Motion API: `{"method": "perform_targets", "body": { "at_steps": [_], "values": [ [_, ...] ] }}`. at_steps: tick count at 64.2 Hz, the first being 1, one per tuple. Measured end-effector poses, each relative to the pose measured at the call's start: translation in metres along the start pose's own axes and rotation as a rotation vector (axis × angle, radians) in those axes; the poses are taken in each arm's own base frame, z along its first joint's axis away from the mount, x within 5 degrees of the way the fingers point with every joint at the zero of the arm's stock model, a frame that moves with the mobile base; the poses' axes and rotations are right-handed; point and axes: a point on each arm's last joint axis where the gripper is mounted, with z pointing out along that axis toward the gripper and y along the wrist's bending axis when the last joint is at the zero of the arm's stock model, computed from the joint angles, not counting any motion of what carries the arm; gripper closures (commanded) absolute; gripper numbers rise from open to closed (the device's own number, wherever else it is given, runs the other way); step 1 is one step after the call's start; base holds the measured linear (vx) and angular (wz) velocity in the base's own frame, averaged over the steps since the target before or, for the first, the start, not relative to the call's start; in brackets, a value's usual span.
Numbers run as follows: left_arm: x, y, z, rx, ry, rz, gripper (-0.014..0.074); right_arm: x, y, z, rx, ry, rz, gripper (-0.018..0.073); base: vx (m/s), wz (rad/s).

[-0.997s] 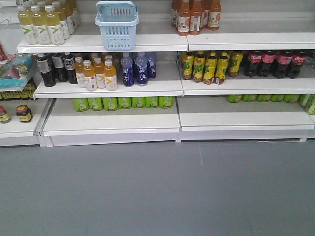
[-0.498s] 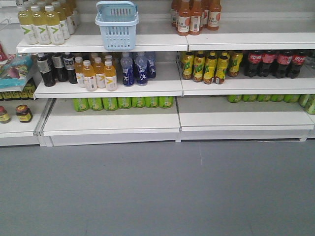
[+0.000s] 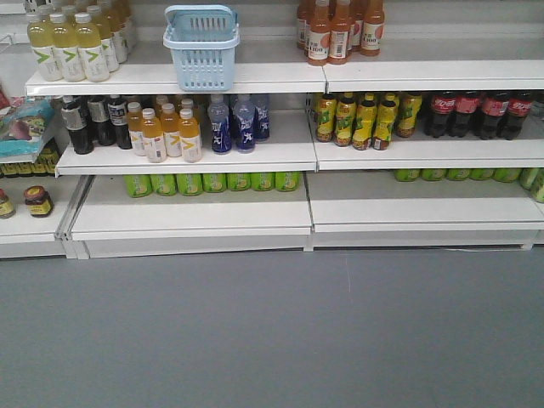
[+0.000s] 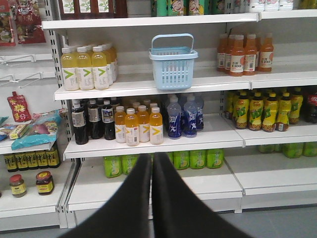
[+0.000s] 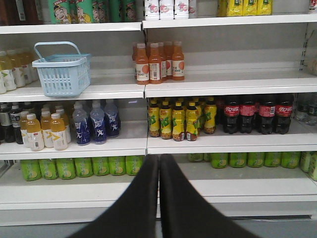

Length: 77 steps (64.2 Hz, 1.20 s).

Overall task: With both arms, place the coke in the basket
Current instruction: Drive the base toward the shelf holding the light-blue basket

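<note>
My left gripper (image 4: 151, 157): fingers pressed together, holding nothing. My right gripper (image 5: 159, 158): same, nothing between. Basket (image 3: 202, 64) stands upright on upper shelf (image 3: 272, 75), handle up, between yellow bottles (image 3: 68, 47) and orange bottles (image 3: 340, 30). Coke can: cannot tell where.

orange bottles (image 3: 340, 34): rear caps cropped by top edge | left hand (image 4: 152, 157): blurred, base cropped | bottle labels (image 3: 319, 38): unreadable

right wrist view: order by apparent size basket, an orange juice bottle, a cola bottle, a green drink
1. basket
2. orange juice bottle and cola bottle, too alike to rank
3. green drink, top hidden
</note>
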Motion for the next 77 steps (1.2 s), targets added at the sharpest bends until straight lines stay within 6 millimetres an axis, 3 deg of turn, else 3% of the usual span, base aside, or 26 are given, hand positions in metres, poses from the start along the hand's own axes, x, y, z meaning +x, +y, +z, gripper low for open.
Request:
{"method": "perform_targets", "body": {
  "at_steps": [77],
  "values": [
    [0.0,0.0,0.0,0.0,0.0,0.0,0.0603,0.0,0.0,0.0,0.0,0.0,0.0,0.0568,0.07,-0.02]
  ]
}}
